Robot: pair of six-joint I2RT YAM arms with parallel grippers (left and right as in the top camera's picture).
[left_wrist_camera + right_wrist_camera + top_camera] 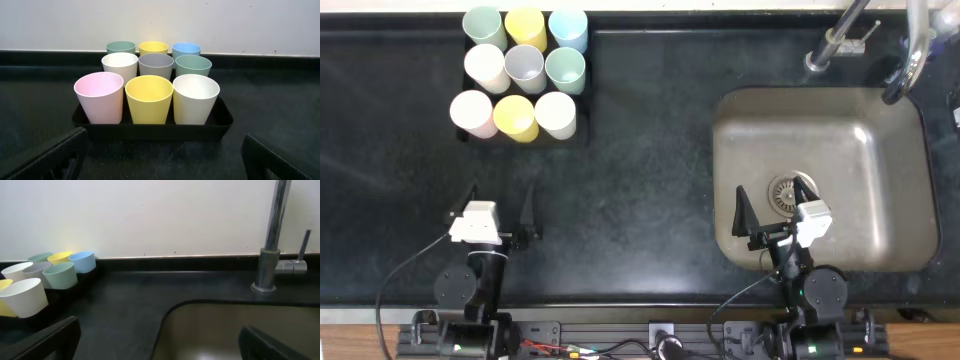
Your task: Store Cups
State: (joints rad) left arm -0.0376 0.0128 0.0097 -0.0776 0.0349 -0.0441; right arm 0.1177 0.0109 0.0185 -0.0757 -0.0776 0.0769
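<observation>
A dark speckled stone countertop (640, 190) runs below a plain white wall (160, 20). At about 11 o'clock on it sits a shallow black plastic tray (152, 131) holding nine upright plastic cups in three rows of three, packed side by side. The farthest row has a sage green cup (483, 25), a yellow cup (525, 26) and a light blue cup (568, 28). The middle row has a white cup (486, 66), a grey cup (525, 65) and a second green cup (565, 68). The nearest row has a pale pink cup (472, 112), a second yellow cup (515, 116) and a cream cup (556, 114).

At 3 o'clock lies a stainless steel sink basin (880, 150), with a chrome faucet (840, 40) at 1 o'clock.

The left gripper (500, 205) rests at 9 o'clock, well apart from the tray, its claw spread and holding nothing. The right gripper (772, 212) is at 3 o'clock above the sink, also spread with nothing between its fingers.
</observation>
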